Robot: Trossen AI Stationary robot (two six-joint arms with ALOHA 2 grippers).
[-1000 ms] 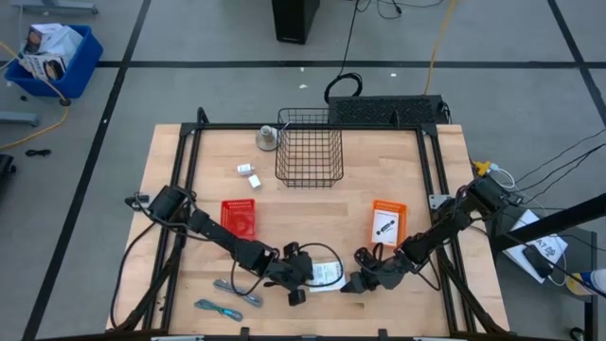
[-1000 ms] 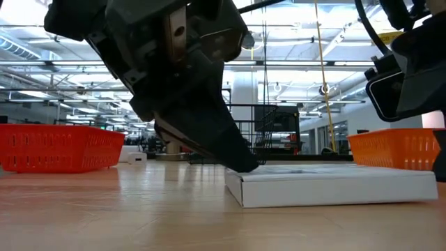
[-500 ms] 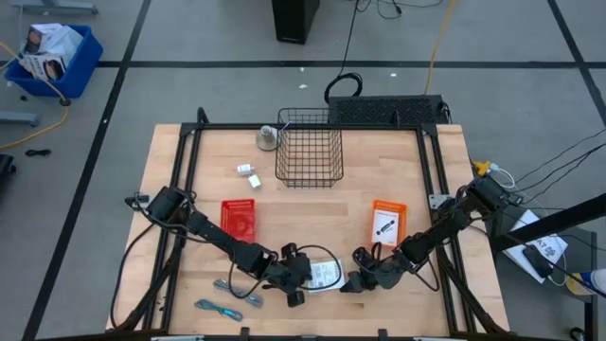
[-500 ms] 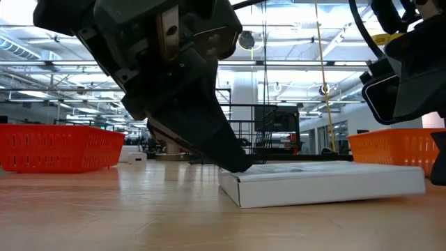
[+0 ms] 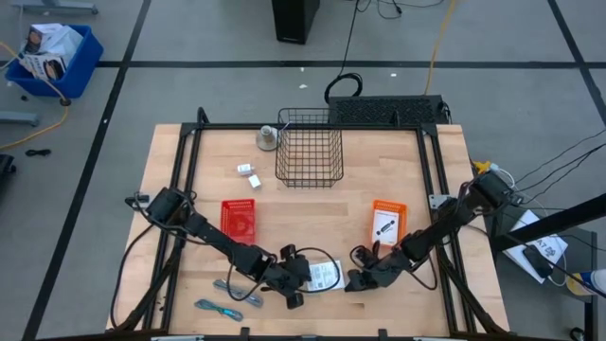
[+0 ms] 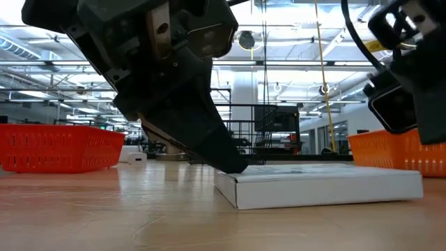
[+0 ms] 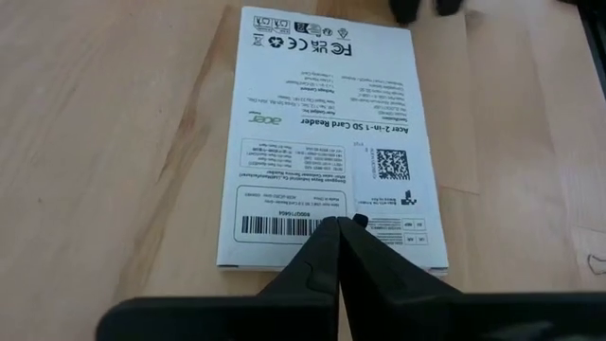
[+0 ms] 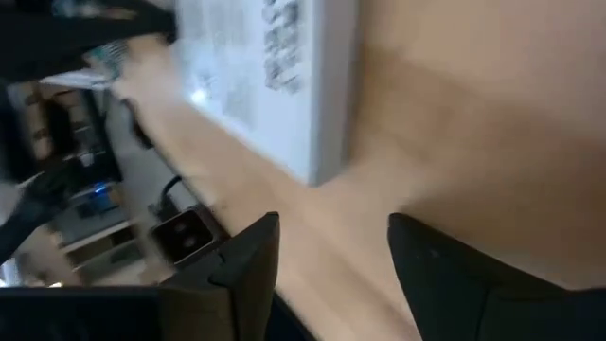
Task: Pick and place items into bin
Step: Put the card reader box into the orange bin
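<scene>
A flat white printed packet [image 5: 328, 275] lies on the table near its front edge; it also shows as a white packet [image 6: 320, 183] in the low view and as a packet [image 7: 327, 133] in the left wrist view. My left gripper [image 5: 305, 276] is shut, its tips on the packet's top at the left end. My right gripper [image 5: 353, 280] stands open just off the packet's right end, with the packet's corner [image 8: 317, 123] ahead of its fingers. A grey strip [image 5: 237, 289], a teal cord [image 5: 216, 308] and two white blocks [image 5: 249, 173] lie loose on the table. The black wire bin [image 5: 310, 147] stands at the far middle. My left gripper presses its shut fingertips [image 7: 339, 227] down on the packet's printed top face [image 7: 322, 204], close to the end nearest that arm. The fingers slant down from the table's left. The packet lies flat on the table.
A red tray [image 5: 240, 218] lies left of centre and an orange basket with a white card in it right of centre. A round grey object [image 5: 268, 139] sits beside the bin. Bare wood lies between the packet and the bin.
The white packet has slid a little toward the table's left edge, staying flat, with my left gripper's shut tips on it moving the same way. My right gripper has tipped and turned at the wrist while staying beside the packet's right end.
</scene>
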